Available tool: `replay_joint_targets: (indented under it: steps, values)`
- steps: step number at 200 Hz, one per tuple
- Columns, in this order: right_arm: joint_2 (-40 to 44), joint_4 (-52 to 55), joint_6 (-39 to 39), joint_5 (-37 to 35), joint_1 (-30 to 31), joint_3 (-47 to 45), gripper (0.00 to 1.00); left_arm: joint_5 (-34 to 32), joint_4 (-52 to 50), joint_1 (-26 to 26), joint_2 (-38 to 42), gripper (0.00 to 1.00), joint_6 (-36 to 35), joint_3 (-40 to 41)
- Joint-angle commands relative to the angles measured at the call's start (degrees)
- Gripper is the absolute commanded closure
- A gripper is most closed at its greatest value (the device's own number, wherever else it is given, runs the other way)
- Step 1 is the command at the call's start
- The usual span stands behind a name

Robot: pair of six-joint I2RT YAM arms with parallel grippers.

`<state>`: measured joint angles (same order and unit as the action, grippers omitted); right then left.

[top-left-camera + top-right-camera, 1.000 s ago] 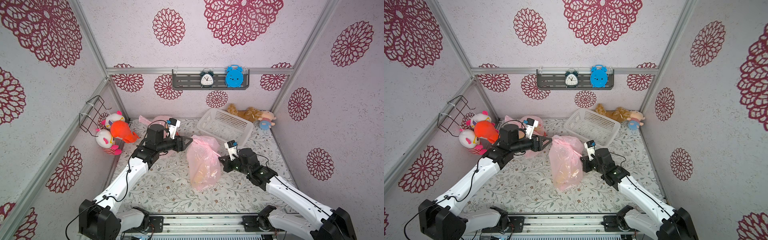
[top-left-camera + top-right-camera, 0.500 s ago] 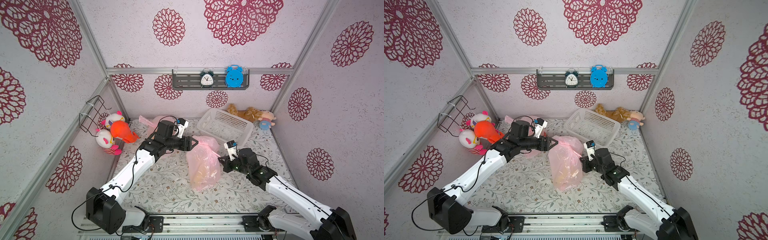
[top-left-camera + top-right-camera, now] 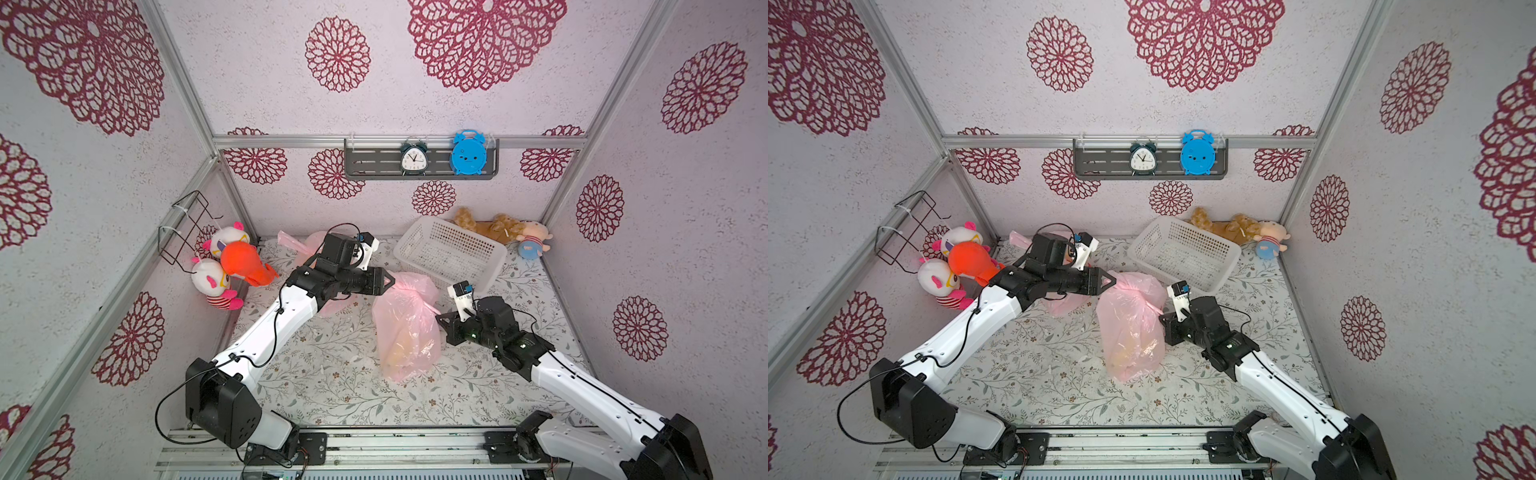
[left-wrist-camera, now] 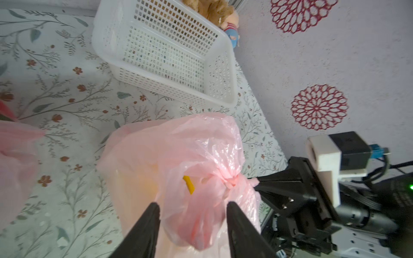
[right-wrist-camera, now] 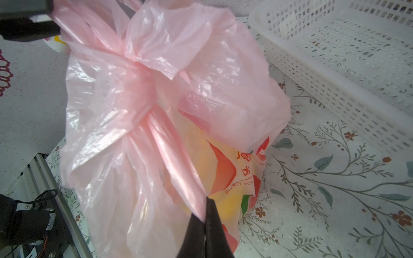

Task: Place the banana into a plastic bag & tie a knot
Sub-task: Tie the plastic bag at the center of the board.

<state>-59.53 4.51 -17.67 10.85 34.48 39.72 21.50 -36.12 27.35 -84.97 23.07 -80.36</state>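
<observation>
At the middle of the table the pink plastic bag stands with the banana dimly yellow inside. The right gripper is clamped tight on one twisted handle. The left gripper stands apart astride loose film at the bag's top, pinching nothing. It should close on the whole bunch, then pull away from the right.

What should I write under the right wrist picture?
Right gripper pinching a twisted strand of the pink plastic bag, yellow banana showing through, white basket beside it.
</observation>
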Motion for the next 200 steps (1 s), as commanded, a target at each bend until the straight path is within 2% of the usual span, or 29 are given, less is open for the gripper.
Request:
replay_joint_targets:
  steps: [1,18,33,73,100,158,200]
  values:
    - [0.3,-1.7,-0.5,1.3,-0.1,0.4,1.00,-10.0,-6.2,2.4,1.3,0.35,-3.6,-3.1]
    - [0.3,-1.8,-0.5,1.3,-0.1,0.5,1.00,-16.2,-9.9,5.3,2.2,0.29,-7.4,-5.2]
    - [0.3,-1.7,-0.4,1.4,-0.1,0.6,1.00,-19.6,-12.0,6.9,2.7,0.30,-10.2,-6.3]
    - [0.3,-1.5,-0.3,1.4,-0.2,0.7,1.00,-23.6,-18.2,9.8,-0.3,0.47,-12.5,-12.2]
    - [0.4,-1.5,-0.3,1.6,-0.1,0.6,1.00,-25.4,-20.7,11.0,-3.2,0.44,-12.9,-14.8]
    - [0.3,-1.6,-0.3,2.0,-0.1,0.4,1.00,-21.9,-20.2,11.1,-6.2,0.44,-13.9,-17.3]
    - [0.3,-1.7,-0.2,2.0,-0.1,0.3,1.00,-20.5,-20.7,11.1,-8.4,0.51,-14.4,-18.4]
